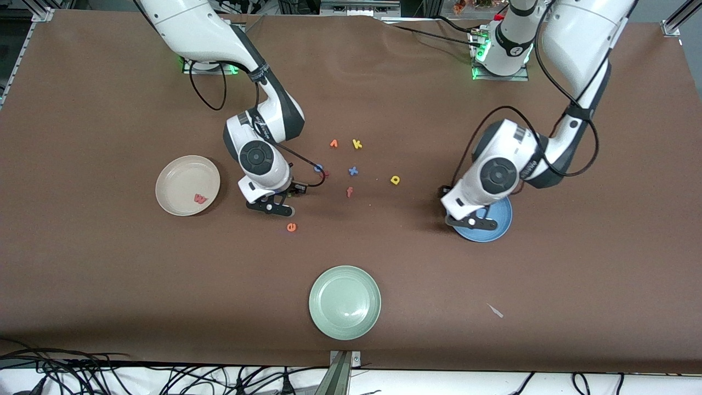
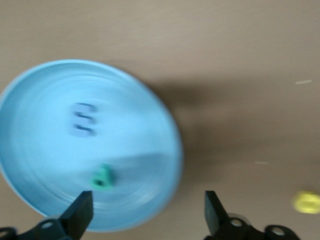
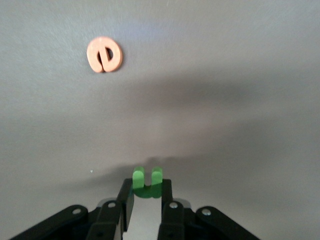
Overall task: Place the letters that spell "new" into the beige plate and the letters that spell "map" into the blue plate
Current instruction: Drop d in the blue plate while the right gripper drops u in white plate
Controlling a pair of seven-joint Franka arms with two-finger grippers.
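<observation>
Table cover point(image 1: 109, 274): brown cloth, matt, with slight creases. Blue plate point(image 2: 45, 210), beige plate point(image 1: 170, 181) and green plate point(image 1: 344, 302): smooth, with a soft sheen. Toy letters, such as the e point(image 3: 104, 54) and the n point(image 3: 147, 181): matt, foam-like, with smooth faces. Arm shells point(image 1: 263, 164): glossy white plastic with black joints. Gripper fingers point(image 2: 80, 215): matt black.

My right tool point(image 3: 146, 200) pinches the green n point(image 3: 146, 182). Orange e point(image 1: 292, 226) lies on the worktop; salmon w point(image 1: 200, 199) in the beige plate point(image 1: 178, 175), at five o'clock. Blue m point(image 2: 83, 119) and teal p point(image 2: 102, 178) sit in the blue plate point(image 2: 45, 165); yellow a point(image 1: 395, 180) lies flat on the worktop.
</observation>
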